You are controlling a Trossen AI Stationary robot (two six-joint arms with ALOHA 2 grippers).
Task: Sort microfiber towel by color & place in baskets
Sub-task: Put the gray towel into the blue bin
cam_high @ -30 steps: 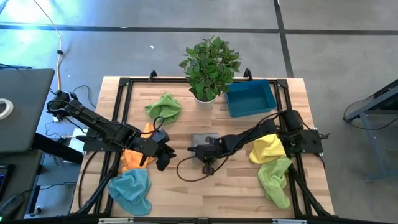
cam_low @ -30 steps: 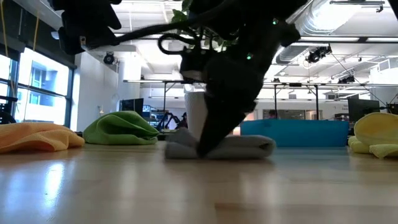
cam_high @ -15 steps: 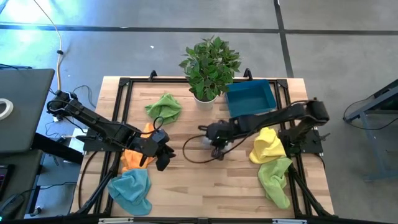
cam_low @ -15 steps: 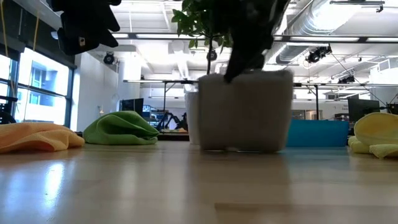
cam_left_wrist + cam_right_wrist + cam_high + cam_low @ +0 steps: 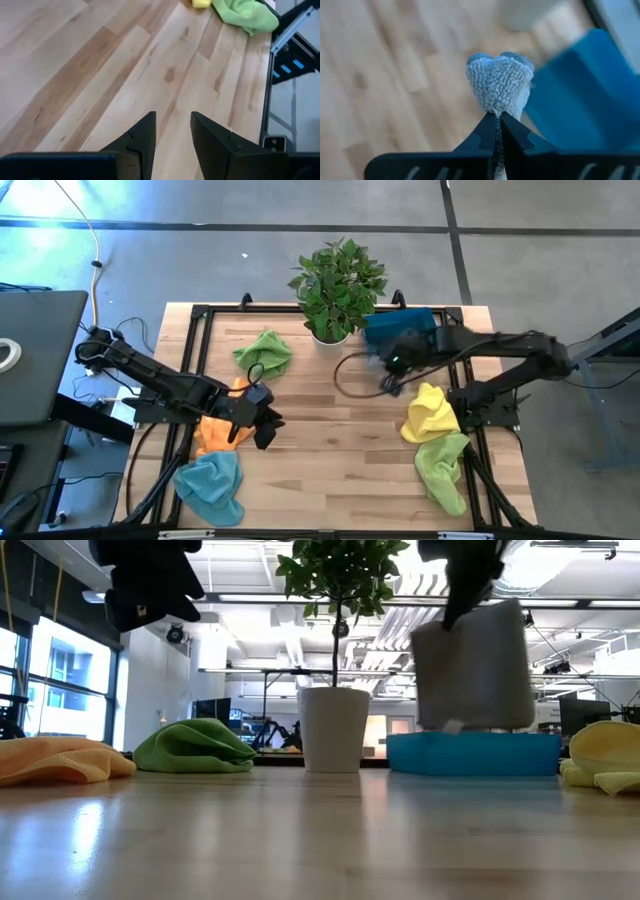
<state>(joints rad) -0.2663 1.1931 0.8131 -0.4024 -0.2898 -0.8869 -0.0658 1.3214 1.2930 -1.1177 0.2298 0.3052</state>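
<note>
Carrying grey towel (image 5: 472, 665) in right gripper (image 5: 497, 120), fingers pinched shut on it, at blue basket (image 5: 404, 337) edge.
Left gripper (image 5: 172, 131) fingers part open, empty over table (image 5: 100, 75); low view alone shows the towel hanging clear above the basket.

right gripper (image 5: 392, 366): blurred in the high view; in the low view cut off by the top edge
grey towel (image 5: 472, 665): smeared in the low view; in the right wrist view its lower part is hidden behind the fingers
basket (image 5: 424, 340): near left part hidden under the right arm
orange towel (image 5: 212, 433): partly hidden under the left arm
left gripper (image 5: 172, 131): base cut off in its wrist view
</note>
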